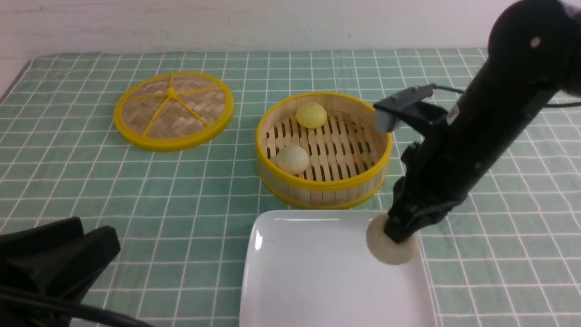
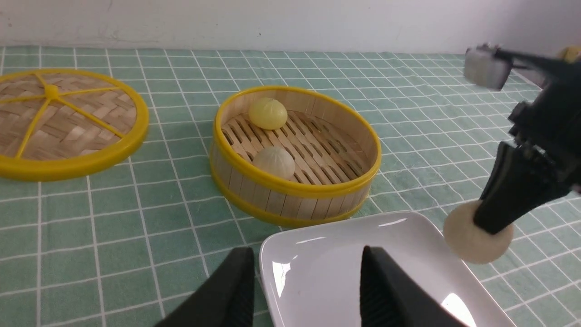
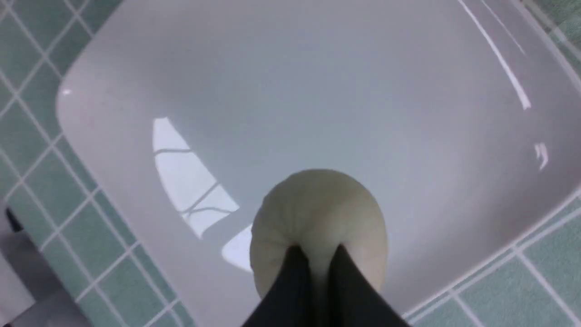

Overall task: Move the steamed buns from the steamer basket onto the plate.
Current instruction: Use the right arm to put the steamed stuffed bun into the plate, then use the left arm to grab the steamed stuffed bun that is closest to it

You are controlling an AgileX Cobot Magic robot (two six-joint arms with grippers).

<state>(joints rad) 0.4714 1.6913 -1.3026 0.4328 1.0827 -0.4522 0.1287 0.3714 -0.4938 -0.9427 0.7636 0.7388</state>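
Your right hand (image 1: 399, 235) is clenched on the held bun (image 1: 391, 249), a cream dome pinched at its top between two dark fingers (image 3: 290, 290). The held bun sits over the far right corner of the plate (image 1: 313, 272), close to the rim. You cannot tell from these views whether it touches the glaze.

The plate is white, square and glossy, and it lies just in front of the steamer basket (image 1: 327, 184). Two buns lie on the basket's slatted floor. The yellow bun (image 1: 311, 115) is against the far wall and the cream bun (image 1: 292, 159) is near the left wall; the two are apart.

Your left hand (image 2: 306, 252) is released, its jaws wide and empty, high above the desk, well to the left of the plate. The woven lid (image 1: 173, 110) lies flat to the basket's left, well apart, on the green checked cloth (image 1: 181, 204) covering the desk.
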